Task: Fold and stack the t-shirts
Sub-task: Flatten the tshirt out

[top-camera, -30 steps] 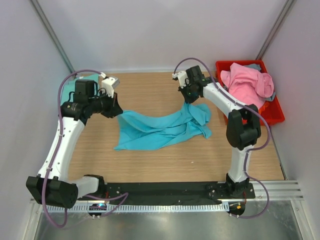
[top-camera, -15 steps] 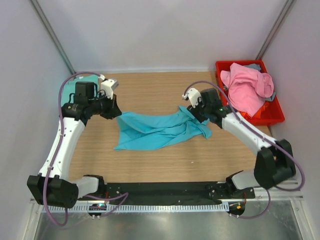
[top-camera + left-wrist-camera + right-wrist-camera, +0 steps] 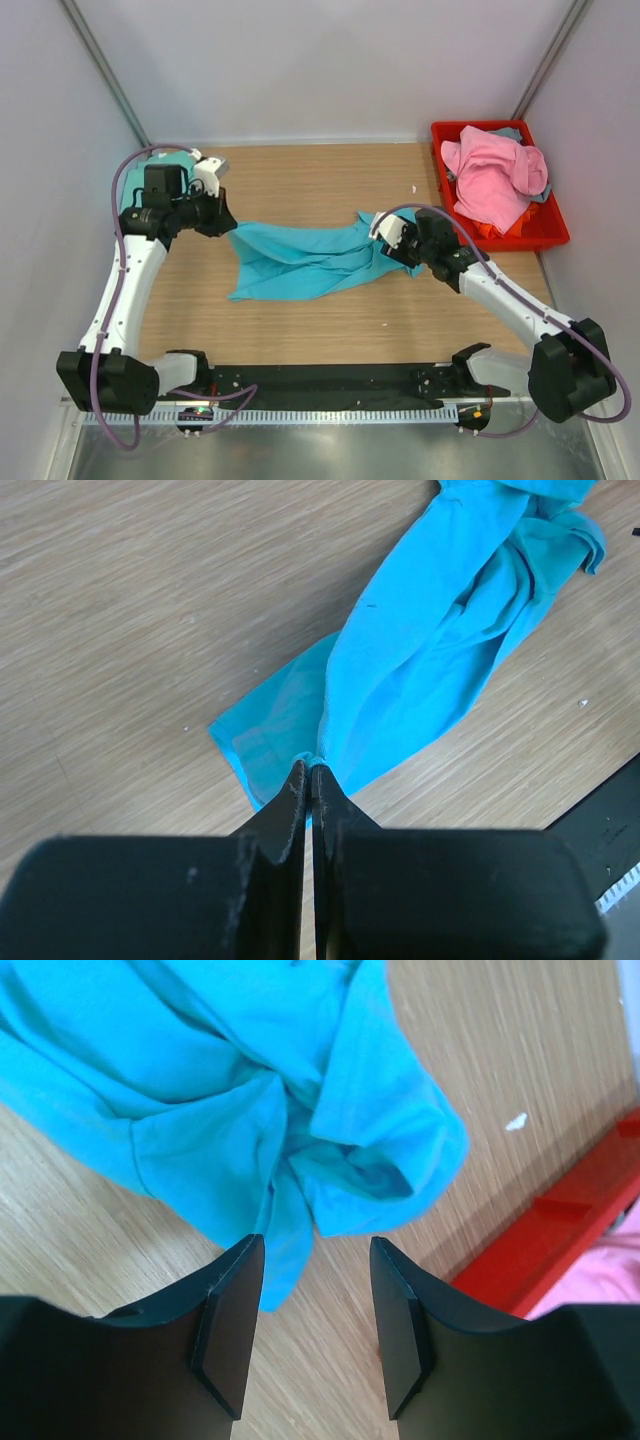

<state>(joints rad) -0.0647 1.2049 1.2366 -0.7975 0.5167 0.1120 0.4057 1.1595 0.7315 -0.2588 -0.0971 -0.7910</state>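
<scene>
Turquoise t-shirt (image 3: 320,262) shown crumpled on table (image 3: 300,180), stretched between arms. Left gripper (image 3: 308,768) clamped tight on thin hem corner. Right gripper (image 3: 314,1250) held part-open, empty, over bunched opposite end. Cloth judged light, limp, easily dragged; single-layer hem corner advised as grip point.

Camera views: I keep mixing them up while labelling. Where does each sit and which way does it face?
Top external: above and behind, looking down on the table; both arms show.
Left wrist: on that wrist, looking down past the shut left hand pinching the turquoise t-shirt.
Right wrist: on that wrist, looking down through the open right hand at the shirt's bunched end.
Shared: all show the t-shirt; top and right wrist, the red bin.
</scene>
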